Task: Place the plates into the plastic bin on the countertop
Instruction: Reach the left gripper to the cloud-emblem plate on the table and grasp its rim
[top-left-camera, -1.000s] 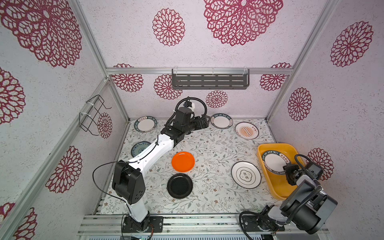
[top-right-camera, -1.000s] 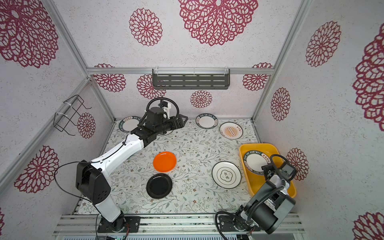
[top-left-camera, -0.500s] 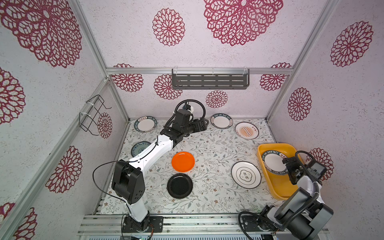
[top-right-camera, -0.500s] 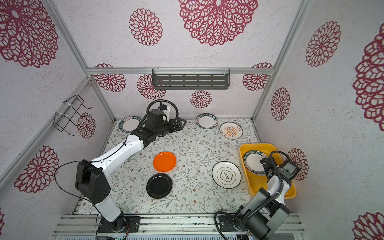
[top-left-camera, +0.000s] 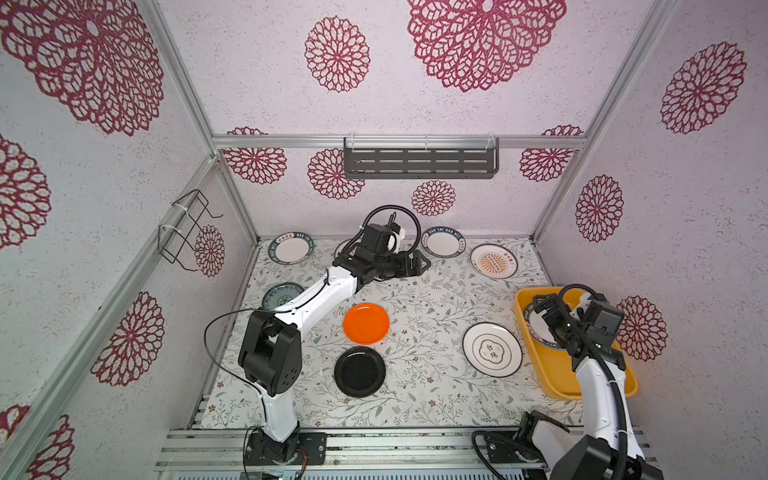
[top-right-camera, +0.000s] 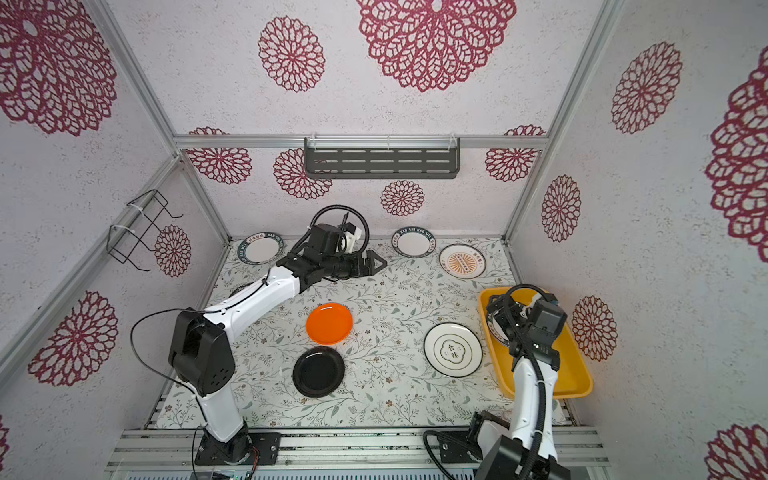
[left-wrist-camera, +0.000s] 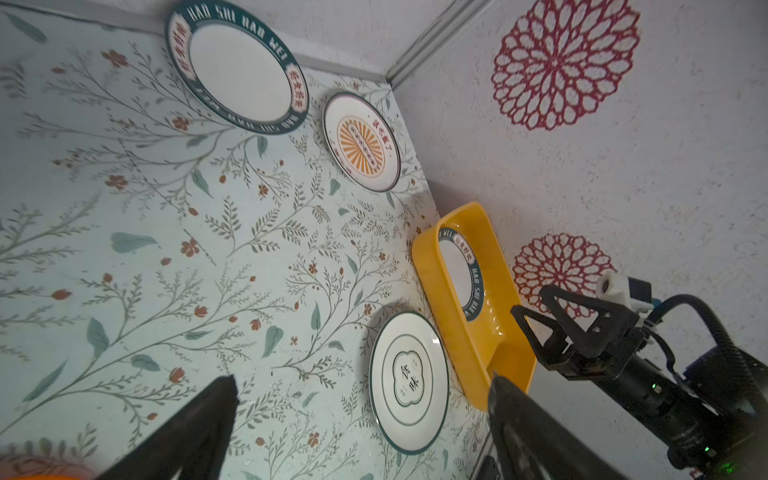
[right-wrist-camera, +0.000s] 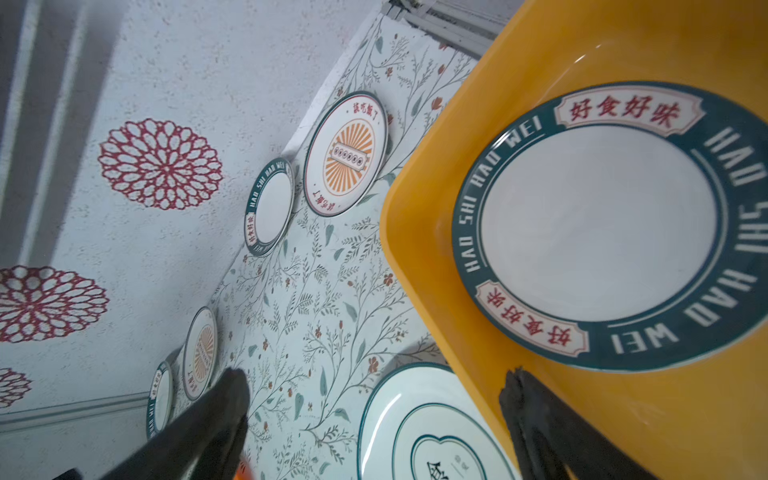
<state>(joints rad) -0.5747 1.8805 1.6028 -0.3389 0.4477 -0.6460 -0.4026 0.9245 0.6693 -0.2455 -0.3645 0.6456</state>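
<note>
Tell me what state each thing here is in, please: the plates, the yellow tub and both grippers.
Tub: holds one plate.
Teal-rimmed plate: flat inside the tub.
Right gripper: open, empty, above the tub.
Left gripper: open, empty, raised over the countertop.
Orange plate: on the countertop.
Black plate: on the countertop.
Black-lettered plate: on the countertop, beside the tub.
Sunburst plate: on the countertop.

— Where's the bin (top-left-camera: 552, 374)?
— At the countertop's (top-left-camera: 436, 299) right edge, one plate (right-wrist-camera: 598, 220) in it.
— And left of it?
— Another plate (top-left-camera: 492, 350) just beside; a third plate (top-left-camera: 365, 323) mid-counter, a fourth plate (top-left-camera: 360, 372) before it.
</note>
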